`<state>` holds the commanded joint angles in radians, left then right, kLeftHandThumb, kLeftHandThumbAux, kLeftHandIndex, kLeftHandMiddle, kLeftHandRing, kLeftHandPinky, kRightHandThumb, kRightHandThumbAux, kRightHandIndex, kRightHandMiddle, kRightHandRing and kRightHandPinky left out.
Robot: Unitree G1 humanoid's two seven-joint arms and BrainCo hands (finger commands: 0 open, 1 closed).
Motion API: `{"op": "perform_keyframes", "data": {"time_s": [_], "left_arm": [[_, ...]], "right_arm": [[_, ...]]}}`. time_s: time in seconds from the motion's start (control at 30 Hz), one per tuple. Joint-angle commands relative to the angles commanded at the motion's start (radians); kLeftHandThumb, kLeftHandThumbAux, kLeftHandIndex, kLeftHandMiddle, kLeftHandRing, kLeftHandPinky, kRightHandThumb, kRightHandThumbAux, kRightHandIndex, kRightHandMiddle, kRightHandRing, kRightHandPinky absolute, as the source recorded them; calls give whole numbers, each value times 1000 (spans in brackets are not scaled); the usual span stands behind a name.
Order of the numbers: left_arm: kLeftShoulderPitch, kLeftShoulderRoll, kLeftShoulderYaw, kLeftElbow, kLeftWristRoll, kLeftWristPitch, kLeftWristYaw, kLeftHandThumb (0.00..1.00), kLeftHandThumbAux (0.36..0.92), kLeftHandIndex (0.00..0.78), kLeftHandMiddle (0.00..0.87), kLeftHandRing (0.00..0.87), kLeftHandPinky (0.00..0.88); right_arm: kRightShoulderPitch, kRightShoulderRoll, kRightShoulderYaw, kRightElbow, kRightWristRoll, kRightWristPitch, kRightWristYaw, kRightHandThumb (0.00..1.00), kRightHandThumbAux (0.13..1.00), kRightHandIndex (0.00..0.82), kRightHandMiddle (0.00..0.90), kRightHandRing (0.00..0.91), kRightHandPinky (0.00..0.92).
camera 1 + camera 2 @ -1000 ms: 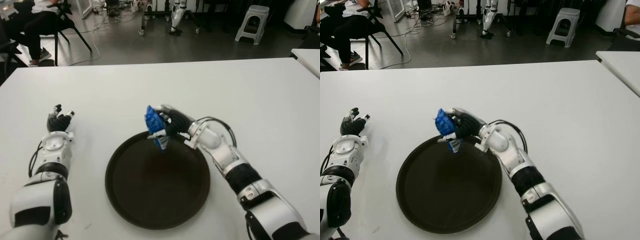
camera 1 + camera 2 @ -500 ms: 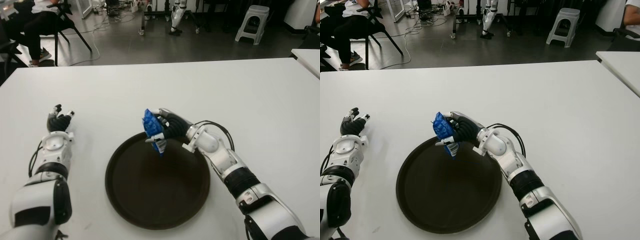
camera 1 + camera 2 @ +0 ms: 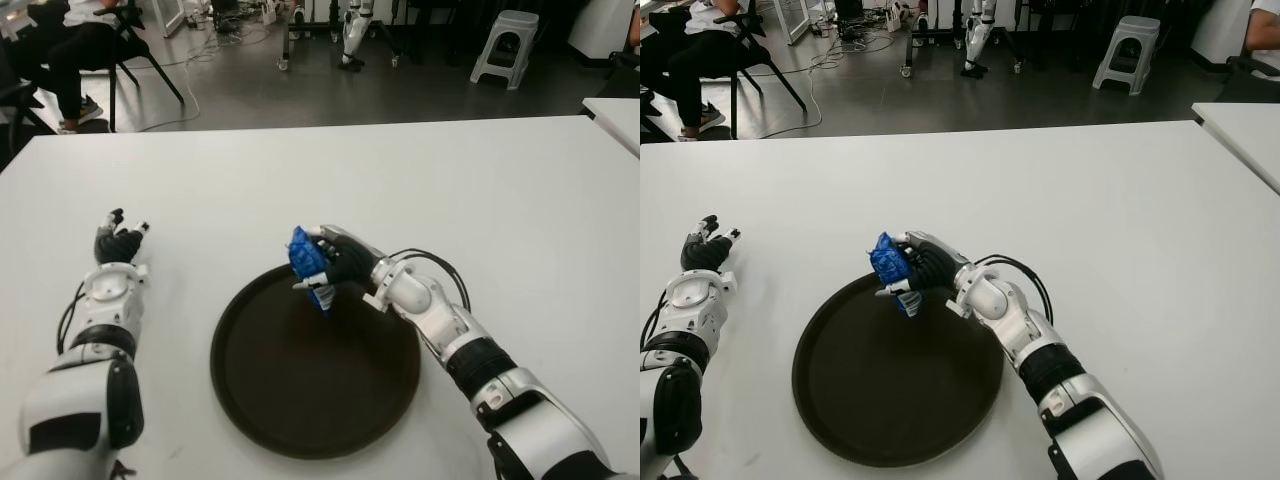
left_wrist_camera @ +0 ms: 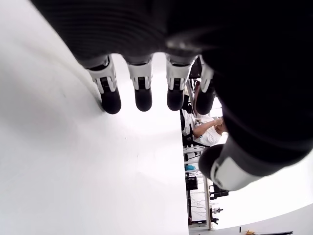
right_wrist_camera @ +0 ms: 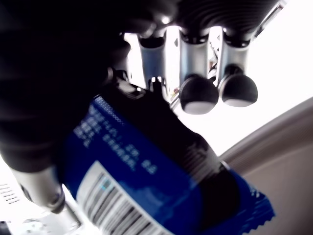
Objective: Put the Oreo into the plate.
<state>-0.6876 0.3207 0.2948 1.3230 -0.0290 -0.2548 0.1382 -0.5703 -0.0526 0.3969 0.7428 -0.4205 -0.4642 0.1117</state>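
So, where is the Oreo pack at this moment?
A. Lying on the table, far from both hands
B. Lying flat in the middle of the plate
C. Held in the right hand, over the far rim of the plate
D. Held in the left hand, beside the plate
C: the right hand grips the blue Oreo pack over the far rim of the plate, while the left hand holds nothing.

Blue crinkled foil-like Oreo packet [image 3: 309, 264]: glossy, white printed barcode panel. Round dark brown plate [image 3: 315, 420]: smooth, low sheen. White counter [image 3: 500, 190]: smooth, matt. Right robot hand [image 3: 338, 262]: black ribbed rubbery fingers [image 5: 198, 93], white glossy plastic shells on arm.
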Motion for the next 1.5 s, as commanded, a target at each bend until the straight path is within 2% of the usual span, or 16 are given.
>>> {"op": "perform_keyframes", "data": {"time_s": [0.13, 0.2, 0.27, 0.3, 0.33, 0.37, 0.4, 0.5, 0.57, 0.7, 0.9, 1.17, 1.5], "left_arm": [[1, -1, 0, -1, 0, -4, 1, 125, 701, 0, 27, 21, 47], [2, -1, -1, -1, 1, -7, 2, 122, 703, 0, 27, 20, 43], [3, -1, -1, -1, 1, -9, 1, 120, 703, 0, 28, 20, 41], [3, -2, -1, -2, 0, -9, 0, 119, 702, 0, 28, 19, 40], [3, -2, 0, -2, 0, -10, -2, 119, 702, 0, 28, 19, 40], [3, -2, 1, -2, -1, -9, -2, 119, 706, 0, 30, 22, 46], [2, -3, 1, -2, -2, -9, -2, 118, 707, 0, 33, 27, 53], [2, -3, 2, -2, -2, -8, 1, 117, 708, 0, 36, 33, 61], [1, -3, 3, -1, -2, -6, 4, 117, 706, 0, 36, 34, 62], [1, -4, 5, -1, -4, -4, 10, 121, 696, 0, 33, 29, 50], [1, -3, 8, -1, -4, 1, 10, 131, 687, 0, 40, 31, 35], [3, -1, 7, -2, -2, -2, 7, 140, 695, 0, 34, 28, 46], [2, -1, 15, -1, -10, -1, 0, 154, 701, 0, 25, 18, 50]], "right_arm": [[-17, -5, 3, 36, -23, -29, -35, 732, 707, 439, 795, 794, 759], [-30, -8, 0, 63, -26, -46, -46, 792, 692, 415, 623, 642, 592], [-38, -9, -2, 86, -27, -60, -54, 811, 689, 405, 551, 559, 505], [-44, -8, -3, 112, -29, -73, -67, 816, 688, 406, 513, 485, 442], [-48, -7, -4, 133, -31, -84, -77, 816, 688, 406, 513, 485, 442], [-51, -6, -5, 151, -32, -98, -89, 638, 641, 242, 333, 323, 291], [-53, -4, -5, 163, -33, -109, -97, 547, 620, 155, 234, 226, 203], [-61, -3, -6, 189, -33, -140, -113, 426, 589, 50, 90, 83, 79], [-68, -6, -1, 207, -42, -167, -128, 385, 571, 25, 48, 43, 42], [-81, -13, 11, 241, -68, -213, -162, 320, 504, 5, 10, 8, 8], [-95, -18, 26, 276, -108, -262, -224, 280, 441, 0, 0, 0, 0], [-108, -18, 38, 317, -129, -313, -276, 242, 423, 0, 0, 0, 0], [-124, -23, 53, 351, -154, -340, -313, 201, 431, 0, 0, 0, 0]]}}
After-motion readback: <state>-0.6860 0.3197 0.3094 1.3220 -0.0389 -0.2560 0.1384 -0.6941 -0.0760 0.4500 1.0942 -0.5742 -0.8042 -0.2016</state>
